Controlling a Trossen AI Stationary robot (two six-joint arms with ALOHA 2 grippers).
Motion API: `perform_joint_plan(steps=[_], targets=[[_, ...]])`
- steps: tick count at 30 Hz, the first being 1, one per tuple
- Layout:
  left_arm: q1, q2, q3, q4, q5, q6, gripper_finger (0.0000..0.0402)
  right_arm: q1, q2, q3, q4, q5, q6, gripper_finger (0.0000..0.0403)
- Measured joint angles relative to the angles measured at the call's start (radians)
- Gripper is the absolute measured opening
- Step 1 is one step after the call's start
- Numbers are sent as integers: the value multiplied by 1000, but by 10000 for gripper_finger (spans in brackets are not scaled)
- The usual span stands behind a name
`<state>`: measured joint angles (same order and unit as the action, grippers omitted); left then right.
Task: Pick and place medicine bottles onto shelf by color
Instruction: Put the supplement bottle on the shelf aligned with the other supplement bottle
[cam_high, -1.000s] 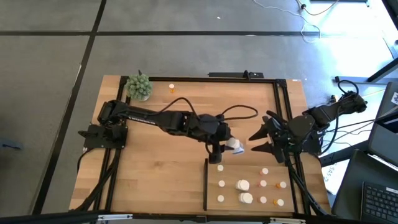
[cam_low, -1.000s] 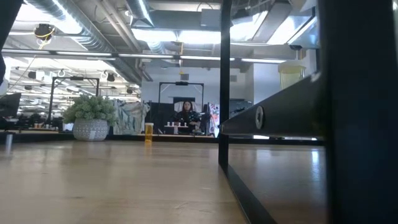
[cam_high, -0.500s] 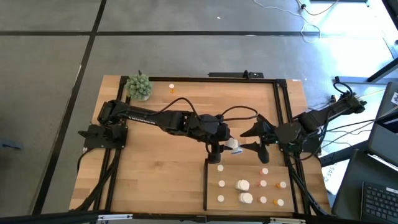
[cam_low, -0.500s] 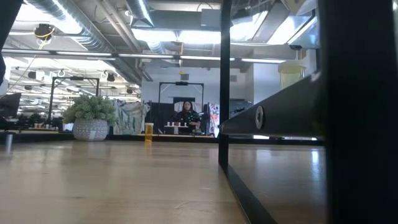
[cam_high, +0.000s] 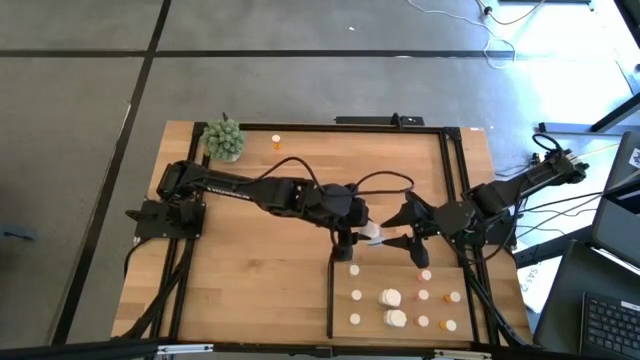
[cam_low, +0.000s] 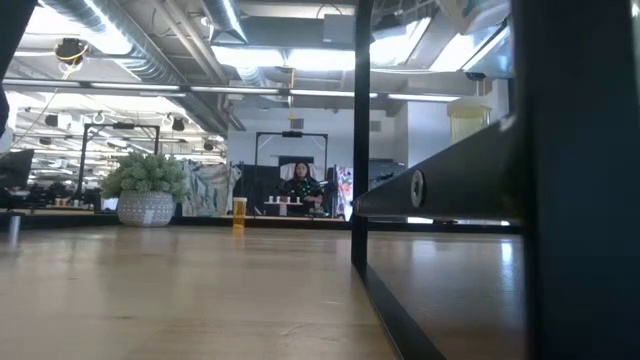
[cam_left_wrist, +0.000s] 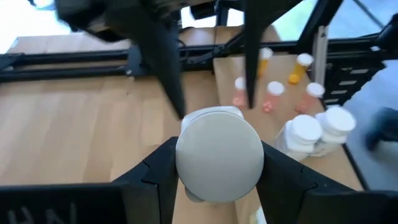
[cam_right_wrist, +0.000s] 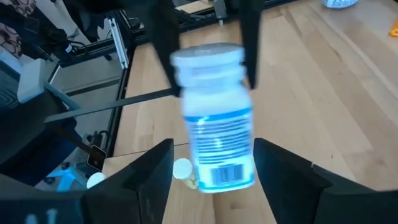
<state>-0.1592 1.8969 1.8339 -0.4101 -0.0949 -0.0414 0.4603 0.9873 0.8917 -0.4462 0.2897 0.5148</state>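
My left gripper (cam_high: 352, 238) reaches to mid-table and is shut on a chunky white medicine bottle (cam_high: 372, 233) with a blue-printed label (cam_right_wrist: 219, 134). My right gripper (cam_high: 398, 228) stands open just right of it; its fingers (cam_right_wrist: 149, 180) flank the bottle's base end, and no touch shows. The shelf (cam_high: 375, 282), a pale wood panel with a black strip (cam_high: 331, 295) along its left side, lies at the near right. On it stand several small white, orange and chunky white bottles (cam_high: 390, 297). One orange bottle (cam_high: 276, 141) stands at the far edge. My left gripper pinches the bottle's cap end (cam_left_wrist: 219, 155) between its two fingers (cam_left_wrist: 160, 171), one on each side. The fingers come from the table's left, slanting a little downward, and lie along the bottle. The bottle sticks out beyond them toward the right gripper, clear of the table.
A green plant ball (cam_high: 224, 140) sits at the far left corner, also in the low view (cam_low: 145, 190). Black frame rails (cam_high: 452, 190) run along the table's right side and far edge. Bare wood lies left of the shelf strip.
My right gripper has moved toward the table's left, up to the bottle held by the left gripper, and its open fingers now stand on either side of the bottle's free end. The bottle has stayed where it was.
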Motion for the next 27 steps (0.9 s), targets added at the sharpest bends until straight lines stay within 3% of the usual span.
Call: perform_joint_plan(steps=[27], targets=[[-1,-1,0,-6,4,-2,157,-56,90,0,105,-22,-52,223]])
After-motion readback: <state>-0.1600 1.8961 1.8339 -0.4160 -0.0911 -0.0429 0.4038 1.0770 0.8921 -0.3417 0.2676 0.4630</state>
